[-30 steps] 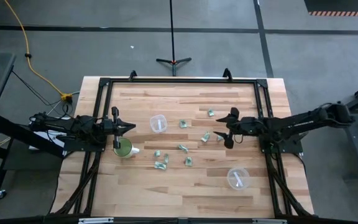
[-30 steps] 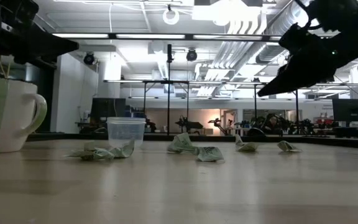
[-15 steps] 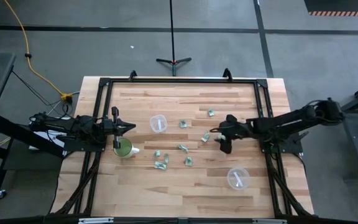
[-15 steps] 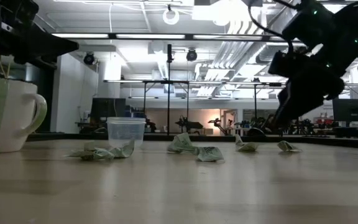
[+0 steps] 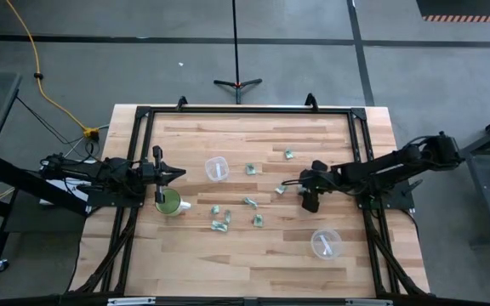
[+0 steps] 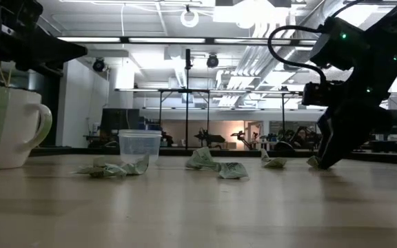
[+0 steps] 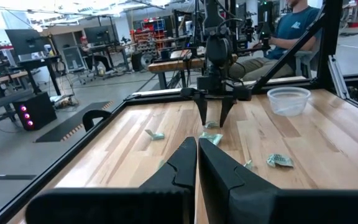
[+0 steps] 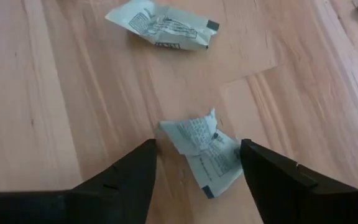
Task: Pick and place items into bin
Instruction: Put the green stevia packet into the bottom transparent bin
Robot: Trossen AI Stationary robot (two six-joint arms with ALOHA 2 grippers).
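Observation:
Several small pale green-and-silvery wrapped pieces (image 5: 250, 202) lie scattered on the middle of the wooden table. My right gripper (image 8: 195, 157) points down at the table, open, with one finger on each side of one crumpled piece (image 8: 199, 135); in the high view it is to the right of the table's middle (image 5: 307, 192). Whether a finger touches that piece, I cannot tell. A second piece (image 8: 160, 26) lies just beyond it. My left gripper (image 7: 197, 157) is shut and hovers at the table's left, above a green cup (image 5: 169, 202).
A clear plastic container (image 5: 217, 168) stands left of the table's middle, and another (image 5: 325, 243) stands toward the near right. The green cup with a white handle (image 6: 5, 127) stands close to the low camera. A black frame (image 5: 245, 110) rims the table. A person sits beyond the table (image 7: 294, 25).
My right gripper has come down from above the table to its surface, shifting a little toward the near edge. It has tipped from slanting to pointing almost straight down, and its open fingers now stand around a wrapped piece. The pieces have not moved.

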